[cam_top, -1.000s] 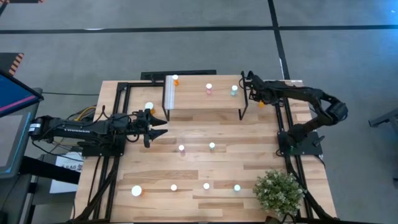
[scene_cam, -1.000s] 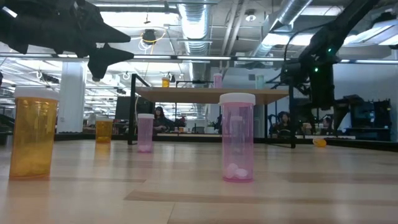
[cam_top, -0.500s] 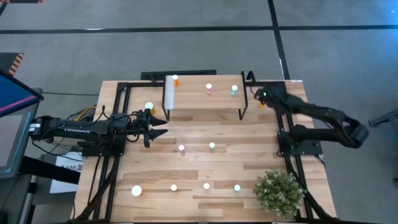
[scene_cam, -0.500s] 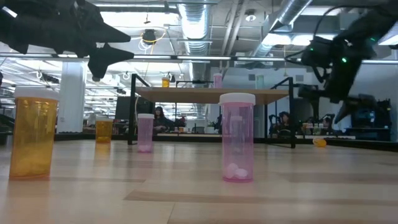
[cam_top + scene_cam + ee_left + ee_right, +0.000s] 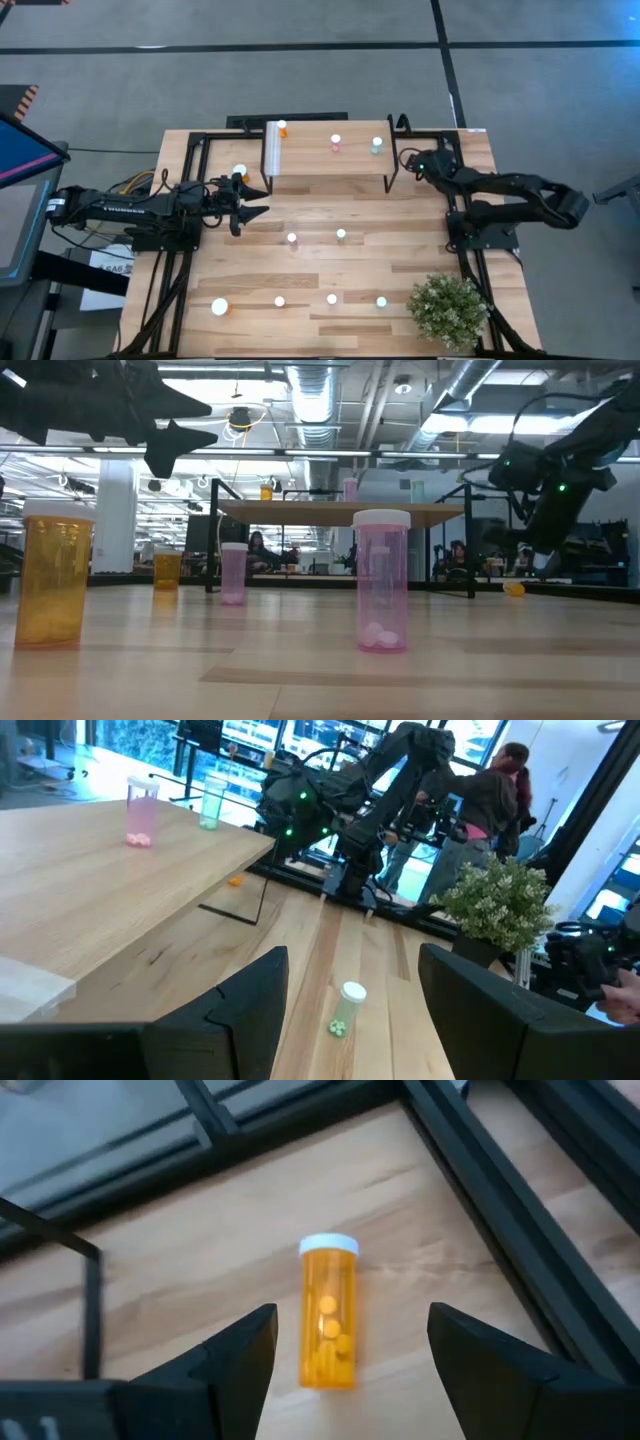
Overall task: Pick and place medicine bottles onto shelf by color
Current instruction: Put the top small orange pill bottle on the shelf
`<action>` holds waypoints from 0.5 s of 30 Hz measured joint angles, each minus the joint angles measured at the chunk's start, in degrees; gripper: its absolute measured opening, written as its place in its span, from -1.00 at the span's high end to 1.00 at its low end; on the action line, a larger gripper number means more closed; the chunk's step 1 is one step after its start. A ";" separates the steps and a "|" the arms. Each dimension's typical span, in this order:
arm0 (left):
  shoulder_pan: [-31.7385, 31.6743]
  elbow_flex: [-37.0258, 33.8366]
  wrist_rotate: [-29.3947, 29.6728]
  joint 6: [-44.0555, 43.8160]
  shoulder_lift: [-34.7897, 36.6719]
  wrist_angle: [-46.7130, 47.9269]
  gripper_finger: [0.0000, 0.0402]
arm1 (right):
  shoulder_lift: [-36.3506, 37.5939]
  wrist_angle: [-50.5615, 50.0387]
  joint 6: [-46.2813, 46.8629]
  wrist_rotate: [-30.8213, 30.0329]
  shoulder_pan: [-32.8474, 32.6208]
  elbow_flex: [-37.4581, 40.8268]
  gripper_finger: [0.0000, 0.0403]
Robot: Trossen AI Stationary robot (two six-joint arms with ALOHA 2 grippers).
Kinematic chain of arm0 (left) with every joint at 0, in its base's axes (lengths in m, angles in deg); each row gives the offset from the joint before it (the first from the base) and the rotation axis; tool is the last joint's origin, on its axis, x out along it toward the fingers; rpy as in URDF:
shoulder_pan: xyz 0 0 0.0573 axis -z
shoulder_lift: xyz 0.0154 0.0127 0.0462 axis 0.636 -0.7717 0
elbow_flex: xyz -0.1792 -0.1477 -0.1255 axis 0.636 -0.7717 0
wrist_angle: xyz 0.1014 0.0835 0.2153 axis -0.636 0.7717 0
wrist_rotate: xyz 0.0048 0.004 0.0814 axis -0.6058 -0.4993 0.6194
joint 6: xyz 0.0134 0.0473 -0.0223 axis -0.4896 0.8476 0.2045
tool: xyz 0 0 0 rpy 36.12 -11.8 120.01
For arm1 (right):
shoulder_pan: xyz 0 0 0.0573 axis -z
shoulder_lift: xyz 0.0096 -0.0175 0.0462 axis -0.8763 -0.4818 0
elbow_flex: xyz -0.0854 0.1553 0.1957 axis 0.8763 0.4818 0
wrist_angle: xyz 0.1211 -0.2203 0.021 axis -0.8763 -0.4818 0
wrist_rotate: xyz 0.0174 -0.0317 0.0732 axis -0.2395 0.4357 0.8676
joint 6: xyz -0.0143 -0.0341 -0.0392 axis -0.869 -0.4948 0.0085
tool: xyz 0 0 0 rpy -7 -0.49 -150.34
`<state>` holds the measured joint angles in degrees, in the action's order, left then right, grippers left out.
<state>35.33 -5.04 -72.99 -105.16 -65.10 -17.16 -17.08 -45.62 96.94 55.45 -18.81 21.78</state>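
Shelf at 12 o'clock holds orange, pink and teal bottles, one per colour lane. Left gripper, jaws open, waits at 9 o'clock. I've got the right gripper at 2 o'clock, jaws spread over a tipped orange bottle lying off the shelf's right end, so it needs a sideways grab. Eight bottles wait on the table.

No legible text, label, brand, number or sign in any view.
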 joint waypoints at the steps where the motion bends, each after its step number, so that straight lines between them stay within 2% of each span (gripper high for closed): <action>1: 0.00 0.00 0.00 0.01 0.00 0.00 -0.07 | -1.34 0.66 0.00 0.01 -0.07 0.00 -0.40; 10: 0.00 0.00 0.00 0.00 0.00 0.09 -0.07 | -12.65 8.23 -0.41 -0.92 0.10 -0.22 -0.40; 15: 0.02 0.00 0.00 -0.01 0.00 0.13 -0.07 | -15.22 8.42 -0.80 -2.49 -0.43 -1.03 -0.40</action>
<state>35.35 -5.04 -72.99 -105.17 -65.10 -17.03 -32.30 -37.20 96.14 52.97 -19.23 20.75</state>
